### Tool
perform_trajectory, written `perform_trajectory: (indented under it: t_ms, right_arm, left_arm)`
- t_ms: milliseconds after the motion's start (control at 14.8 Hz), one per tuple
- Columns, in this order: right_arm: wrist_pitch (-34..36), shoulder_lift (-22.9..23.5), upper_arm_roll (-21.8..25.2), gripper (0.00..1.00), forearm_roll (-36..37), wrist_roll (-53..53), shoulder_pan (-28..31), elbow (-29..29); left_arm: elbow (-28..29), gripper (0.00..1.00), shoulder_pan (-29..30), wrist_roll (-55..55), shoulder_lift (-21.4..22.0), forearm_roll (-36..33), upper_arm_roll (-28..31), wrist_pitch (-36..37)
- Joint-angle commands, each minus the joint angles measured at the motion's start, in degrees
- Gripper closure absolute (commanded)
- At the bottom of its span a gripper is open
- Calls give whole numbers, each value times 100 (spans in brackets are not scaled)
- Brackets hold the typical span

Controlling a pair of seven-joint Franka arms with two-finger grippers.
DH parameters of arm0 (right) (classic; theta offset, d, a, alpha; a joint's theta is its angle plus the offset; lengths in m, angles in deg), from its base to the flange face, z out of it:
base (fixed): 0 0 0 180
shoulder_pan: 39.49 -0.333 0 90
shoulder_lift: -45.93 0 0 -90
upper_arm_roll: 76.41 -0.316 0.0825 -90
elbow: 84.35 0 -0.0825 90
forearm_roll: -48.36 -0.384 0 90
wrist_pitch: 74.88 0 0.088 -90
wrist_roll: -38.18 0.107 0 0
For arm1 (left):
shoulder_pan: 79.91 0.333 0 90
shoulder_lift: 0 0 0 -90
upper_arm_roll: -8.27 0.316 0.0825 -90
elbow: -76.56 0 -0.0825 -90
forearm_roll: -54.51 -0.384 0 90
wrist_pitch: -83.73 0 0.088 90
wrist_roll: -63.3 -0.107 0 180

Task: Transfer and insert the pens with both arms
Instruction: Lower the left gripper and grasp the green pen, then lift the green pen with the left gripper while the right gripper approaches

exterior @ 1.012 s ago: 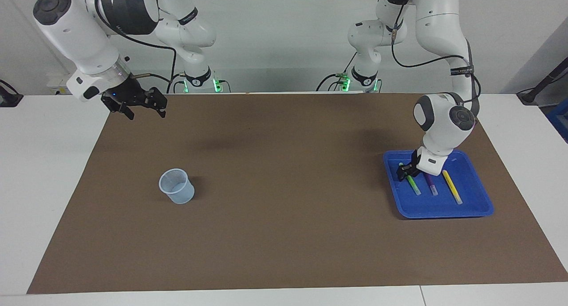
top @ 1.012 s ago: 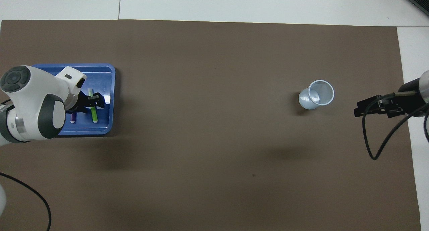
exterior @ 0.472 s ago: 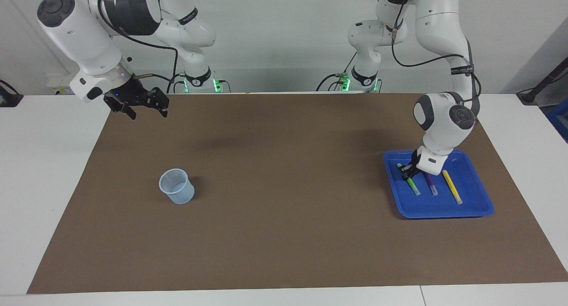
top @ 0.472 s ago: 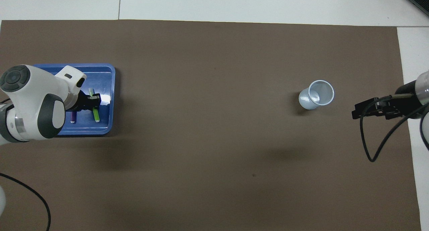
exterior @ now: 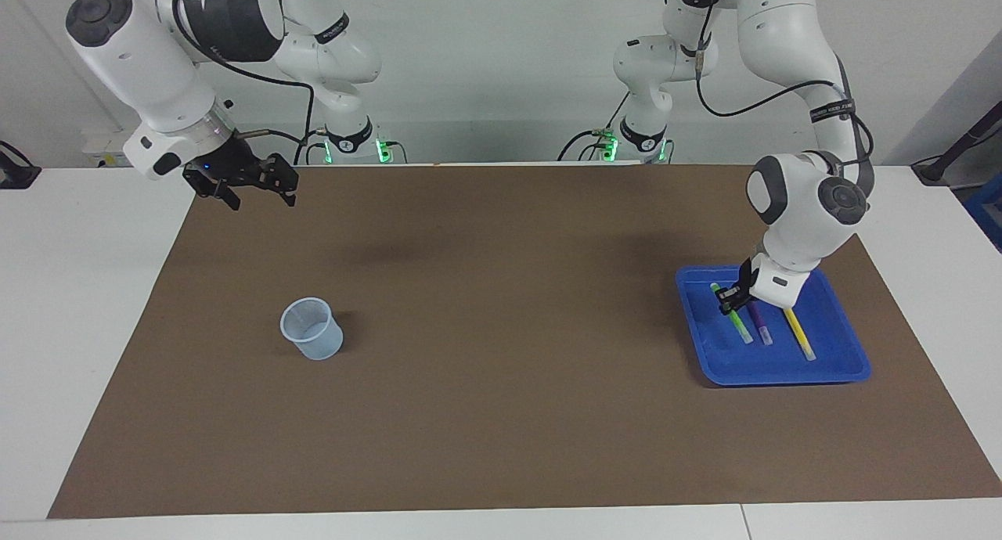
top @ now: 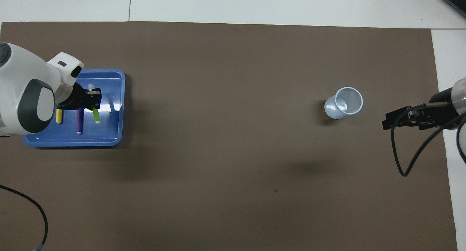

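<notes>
Brown mat (exterior: 501,352) covers most of the table. Blue tray (exterior: 849,351) sits at the left arm's end. Pale cup (exterior: 312,328) stands upright on the mat toward the right arm's end, well apart from the tray.

Left gripper (exterior: 734,295) is over the tray, clamped on the green pen (exterior: 737,322) near its upper end. The pen hangs tilted; whether its low end touches the tray floor, I cannot tell. Right gripper (exterior: 249,184) waits in the air over the mat's edge at its own end, fingers apart, holding nothing.

Purple pen (exterior: 758,323) and yellow pen (exterior: 797,329) lie flat in the tray, side by side, apart from each other, whitish caps pointing away from the robots.

Handling, judged: pens look light, stiff and smooth-barrelled, so likely to swivel or slip in a two-finger pinch. A hold off the middle lets the pen droop, as here. For the handover, the left grip near one end leaves the free length for the right gripper to take. The cup looks light and could tip if a pen strikes its rim.
</notes>
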Motion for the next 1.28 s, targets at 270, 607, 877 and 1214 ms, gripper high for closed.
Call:
perform_trajectory:
  t_ms: [270, 607, 877, 1214]
  right_arm:
    - [-142, -161, -38, 0, 33, -168, 8, -197]
    - [-256, -187, -47, 0, -90, -238, 17, -347]
    - [-274, -161, -38, 0, -818, -133, 113, -347]
    - [-554, -91, -30, 0, -2284, 893, 140, -312]
  left_arm:
    - [-1335, 100, -339, 1636, -48, 1060, -5, 1424]
    - [-1538, 100, -841, 4200, 58, 1760, -119, 1645]
    - [-1529, 100, -1525, 6424, 137, 2000, -207, 1382]
    - [-1090, 100, -2500, 8246, 347, 2018, -224, 1022]
